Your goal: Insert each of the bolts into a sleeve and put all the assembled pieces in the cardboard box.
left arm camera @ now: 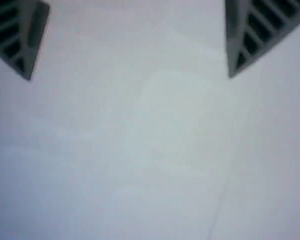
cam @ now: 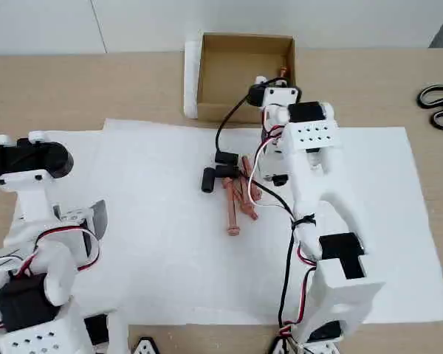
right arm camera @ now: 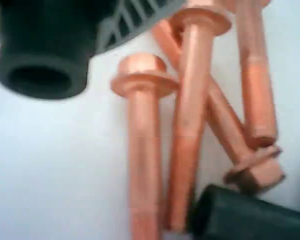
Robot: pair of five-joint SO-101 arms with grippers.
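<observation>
Foam sheeting (cam: 155,251) covers the table, probably to keep round parts from rolling. The cardboard box (cam: 207,74) stands just beyond the sheet's far edge, open side up, and something copper-coloured leans at its right inner wall. The right arm (cam: 314,147) is extended over the sheet's middle, with the right gripper (cam: 270,161) low over the loose parts. A black sleeve (right arm camera: 40,55) sits right against it, but whether it is clamped I cannot tell. The left gripper (left arm camera: 130,50) hangs spread wide over bare sheet, holding nothing, well apart from the work. Several bolts (cam: 238,198) lie crossed in a heap, which could make it awkward to pick out one alone. Other sleeves (cam: 223,166) lie touching the heap. Scissors (cam: 439,103) lie well off to the right.
</observation>
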